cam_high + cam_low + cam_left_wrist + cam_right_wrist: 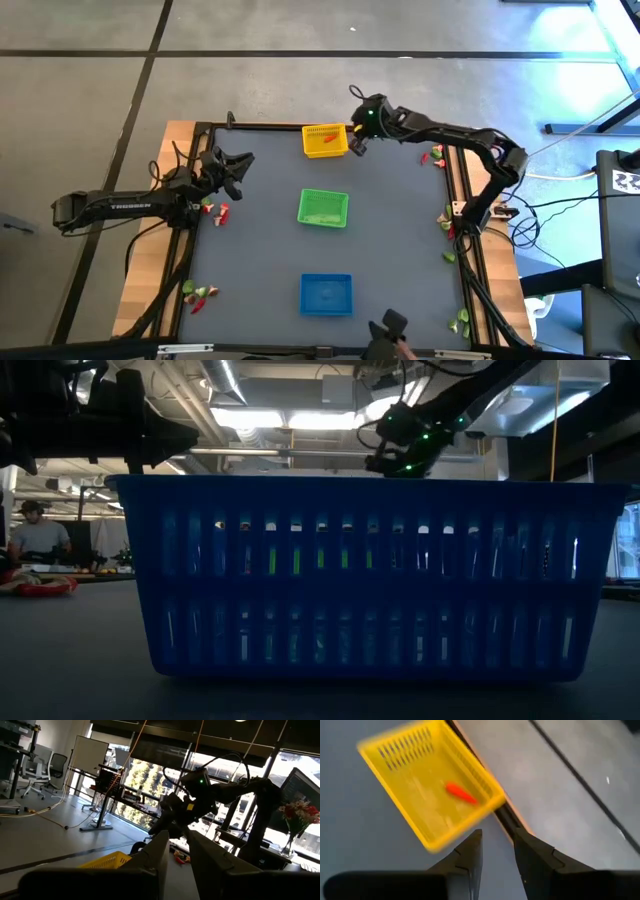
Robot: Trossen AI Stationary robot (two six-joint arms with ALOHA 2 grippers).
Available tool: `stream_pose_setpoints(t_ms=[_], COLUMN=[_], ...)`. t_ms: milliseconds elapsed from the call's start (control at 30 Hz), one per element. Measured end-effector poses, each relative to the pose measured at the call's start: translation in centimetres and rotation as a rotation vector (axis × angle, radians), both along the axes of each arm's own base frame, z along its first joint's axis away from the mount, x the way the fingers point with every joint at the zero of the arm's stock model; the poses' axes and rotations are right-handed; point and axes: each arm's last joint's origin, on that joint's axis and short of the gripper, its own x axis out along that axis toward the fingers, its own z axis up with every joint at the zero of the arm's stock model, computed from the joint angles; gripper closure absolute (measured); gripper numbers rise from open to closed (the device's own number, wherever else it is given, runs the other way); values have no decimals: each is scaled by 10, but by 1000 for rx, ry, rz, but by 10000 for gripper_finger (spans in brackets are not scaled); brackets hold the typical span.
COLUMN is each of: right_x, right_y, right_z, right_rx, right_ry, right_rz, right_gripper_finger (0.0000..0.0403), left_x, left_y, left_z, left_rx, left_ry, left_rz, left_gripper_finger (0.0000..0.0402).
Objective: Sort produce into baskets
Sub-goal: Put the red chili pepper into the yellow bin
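- Reading right tool (356, 140) just beside the yellow basket (325, 141), on the side away from the left arm; fingers parted, nothing between them.
- Orange-red piece (460, 793) lies inside that basket, long axis slanted across its floor.
- Nearest loose produce: red-and-green pieces (436, 155) beyond the right tool from the basket, so right arm is closer.
- Left tool (235, 170) waits well off the basket, nearly closed, empty.

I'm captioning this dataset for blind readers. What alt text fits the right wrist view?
A yellow basket sits on the grey table with one orange-red produce piece lying inside it. The right claw hangs empty near the basket's corner, its two dark fingers slightly apart, with a dark table-edge rail and the grey floor beyond.
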Motion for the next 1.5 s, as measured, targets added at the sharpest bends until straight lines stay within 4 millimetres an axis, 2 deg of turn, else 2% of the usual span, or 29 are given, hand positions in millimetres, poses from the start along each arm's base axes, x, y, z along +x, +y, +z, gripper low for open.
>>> stream_pose_setpoints(t_ms=[300,500,633,867,1000,1267,1500], right_x=[-49,-85,-104,-117,-121,-126,-144], right_y=[-4,1,5,8,11,9,5], right_z=[-2,-21,-33,-39,-39,-40,-51], right_rx=[155,243,268,333,326,344,410], right_ry=[186,231,302,354,403,384,383], right_rz=[-104,-237,-324,-460,-539,-647,-716], right_gripper_finger=[293,292,277,201,178,195,218], left_x=[0,0,0,-1,-1,-1,-1], left_y=[0,0,0,1,2,2,2], left_z=[0,0,0,0,0,0,0], left_rx=[-10,-35,-37,-29,-27,-27,-23], left_ry=[-7,-23,-24,-16,-13,-13,-10], left_rz=[-3,-10,-10,50,62,62,63], left_gripper_finger=[329,329,329,329,329,329,329])
